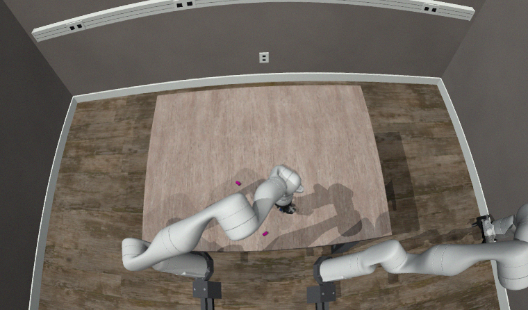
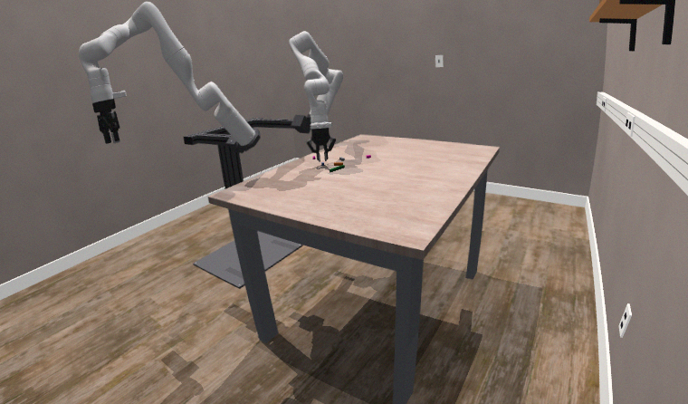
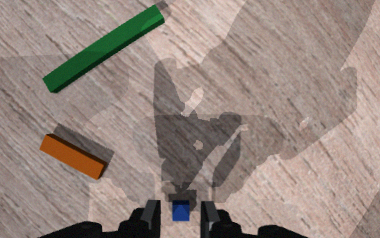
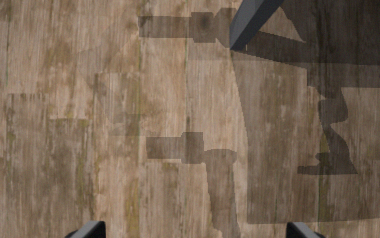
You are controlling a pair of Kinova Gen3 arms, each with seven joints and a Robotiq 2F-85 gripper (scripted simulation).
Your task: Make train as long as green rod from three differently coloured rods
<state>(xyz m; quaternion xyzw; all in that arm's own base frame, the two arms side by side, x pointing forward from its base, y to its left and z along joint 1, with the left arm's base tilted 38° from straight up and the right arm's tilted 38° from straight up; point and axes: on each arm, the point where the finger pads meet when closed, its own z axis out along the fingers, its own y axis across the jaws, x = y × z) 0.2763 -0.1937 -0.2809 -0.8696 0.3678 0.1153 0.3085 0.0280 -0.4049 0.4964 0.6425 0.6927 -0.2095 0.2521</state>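
The left gripper (image 1: 292, 209) (image 2: 322, 158) (image 3: 180, 212) is low over the table, part open. The blue rod (image 2: 322, 164) (image 3: 181, 211) stands between its fingers, with a gap on each side. The green rod (image 2: 337, 168) (image 3: 103, 48) and orange rod (image 2: 339, 163) (image 3: 72, 156) lie apart at different angles. A small grey rod (image 2: 342, 158) lies behind the orange one. One magenta rod (image 1: 265, 233) (image 2: 313, 158) lies near the robot-side edge, another magenta rod (image 1: 237, 183) (image 2: 368, 156) farther in. The right gripper (image 2: 111, 139) (image 4: 196, 230) is open and empty. The left arm hides several rods in the top view.
The wooden table (image 1: 257, 127) (image 2: 406, 196) stands before both arm bases. The left arm reaches over it and casts shadows around the rods. The right arm reaches out beyond the table's right side, above the floor (image 4: 60, 175). A table leg (image 4: 250, 22) shows in the right wrist view.
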